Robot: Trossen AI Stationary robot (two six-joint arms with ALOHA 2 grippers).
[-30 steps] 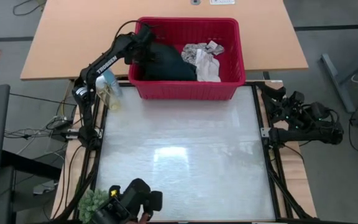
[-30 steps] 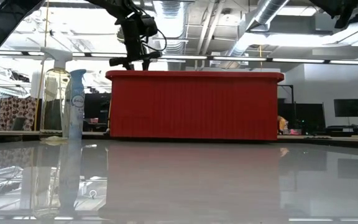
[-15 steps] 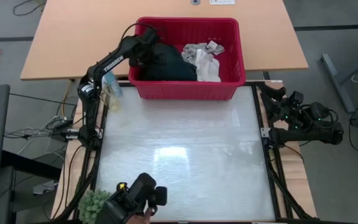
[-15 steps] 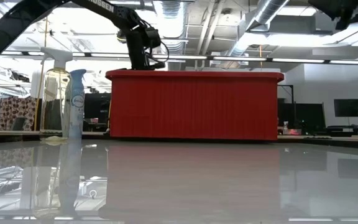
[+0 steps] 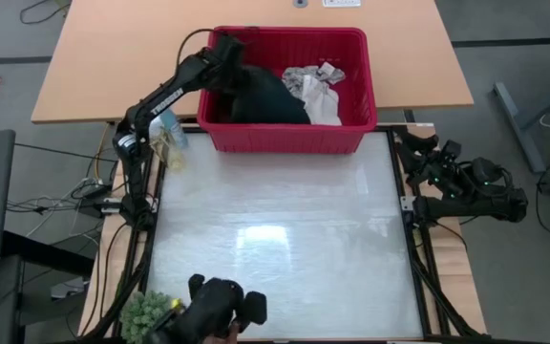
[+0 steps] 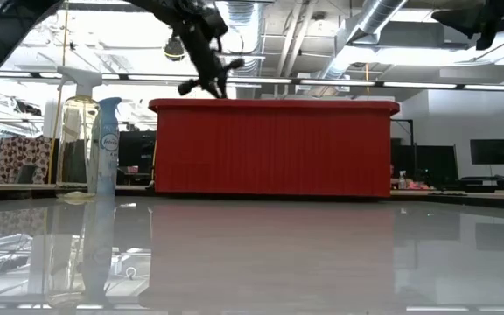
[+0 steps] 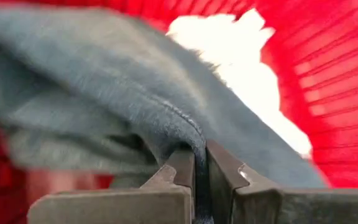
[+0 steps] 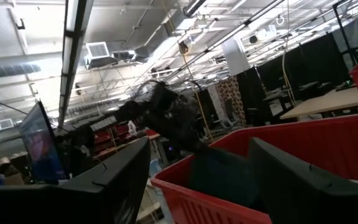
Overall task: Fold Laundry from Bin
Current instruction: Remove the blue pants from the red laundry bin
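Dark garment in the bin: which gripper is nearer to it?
Left. The left gripper is inside the bin, shut on a fold of the dark garment. The right gripper waits open beyond the table's right edge, well away from it.

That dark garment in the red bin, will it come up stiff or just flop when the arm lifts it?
Probably floppy: the dark garment folds and bunches where the left gripper pinches it shut. It fills much of the bin, so it likely trails and drags. It could catch the patterned cloth beside it.
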